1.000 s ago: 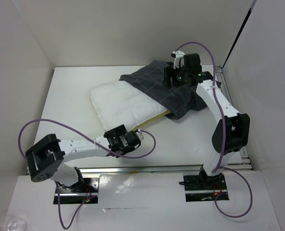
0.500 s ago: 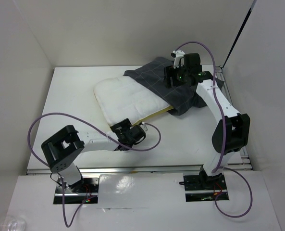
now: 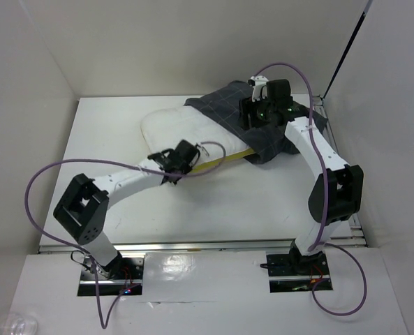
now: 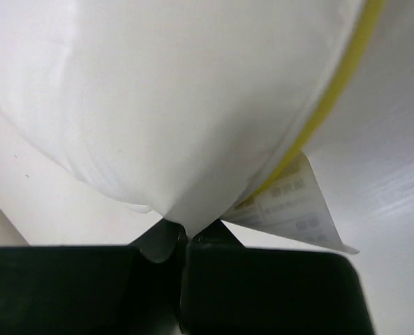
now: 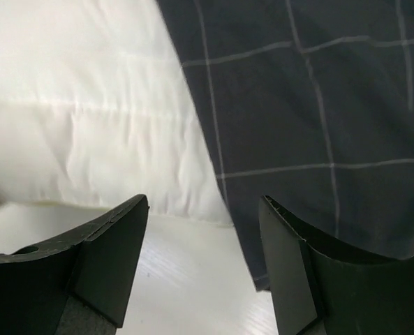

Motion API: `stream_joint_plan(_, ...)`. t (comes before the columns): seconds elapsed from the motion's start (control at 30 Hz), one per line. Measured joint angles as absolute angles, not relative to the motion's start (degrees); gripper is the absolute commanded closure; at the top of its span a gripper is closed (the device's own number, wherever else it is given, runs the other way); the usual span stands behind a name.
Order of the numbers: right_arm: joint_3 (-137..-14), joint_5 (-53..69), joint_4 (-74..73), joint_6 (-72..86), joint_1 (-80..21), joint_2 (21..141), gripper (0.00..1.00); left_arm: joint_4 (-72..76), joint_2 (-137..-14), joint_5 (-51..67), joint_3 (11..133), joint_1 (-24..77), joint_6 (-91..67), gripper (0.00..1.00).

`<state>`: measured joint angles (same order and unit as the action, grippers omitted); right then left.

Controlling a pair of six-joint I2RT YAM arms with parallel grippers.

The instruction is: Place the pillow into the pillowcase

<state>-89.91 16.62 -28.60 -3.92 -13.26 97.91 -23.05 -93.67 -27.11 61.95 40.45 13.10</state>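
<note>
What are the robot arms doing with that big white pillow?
They are working the pillow into the dark checked pillowcase. The left gripper is pinching a corner of the pillow. The right gripper hangs open over the pillowcase's edge. One end of the pillow is covered; the rest sticks out.

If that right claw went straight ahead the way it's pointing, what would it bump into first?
Probably the pillowcase, right at its edge over the pillow, though depth is unclear.

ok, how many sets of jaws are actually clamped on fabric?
1. The left jaws are shut on a corner of the pillow, beside its tag. The right jaws stand open above the pillowcase edge, gripping nothing.
</note>
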Motion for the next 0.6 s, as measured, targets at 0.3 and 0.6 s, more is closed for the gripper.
stream_joint_plan(0.3, -84.16, 16.97, -28.84, -4.97, -13.61, 94.24, 0.27, -35.27, -91.7, -11.2, 88.77, 27.18, 11.62, 1.0)
stream_joint_plan(0.6, -78.54, 4.62, -26.85, -8.19, -15.75, 91.59, 0.28, -41.69, -92.64, -3.6, 94.7, 23.05, 11.53, 1.0)
